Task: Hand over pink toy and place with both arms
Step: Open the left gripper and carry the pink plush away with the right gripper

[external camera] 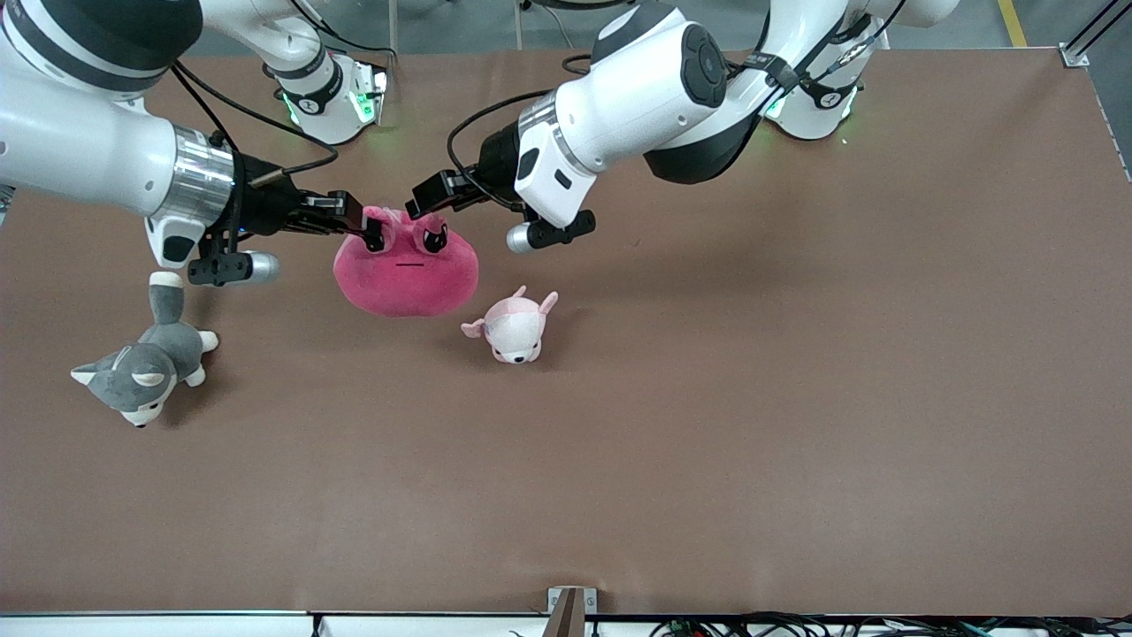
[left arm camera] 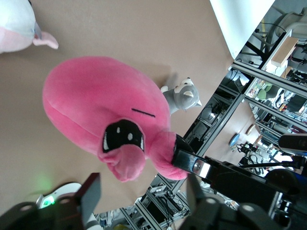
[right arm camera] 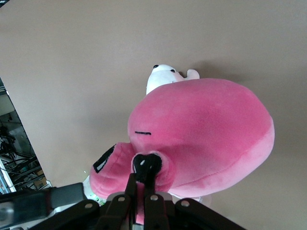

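The right gripper (external camera: 370, 232) reaches in angled downward from its arm's end of the table and pinches one ear nub of the single pink toy (external camera: 407, 272), which hangs below it above the table (external camera: 796, 398). The left gripper (external camera: 427, 202), fingers spread, sits at the toy's other nub without gripping. Below lie one pale puppy plush (external camera: 515, 330) and one grey husky plush (external camera: 143, 363).

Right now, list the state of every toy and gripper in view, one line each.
Round hot-pink plush toy: held up above the table.
Right gripper: shut on its ear nub.
Left gripper: open, at its other ear.
Grey-and-white husky plush: lying on table.
Pale pink-and-white puppy plush: lying on table.
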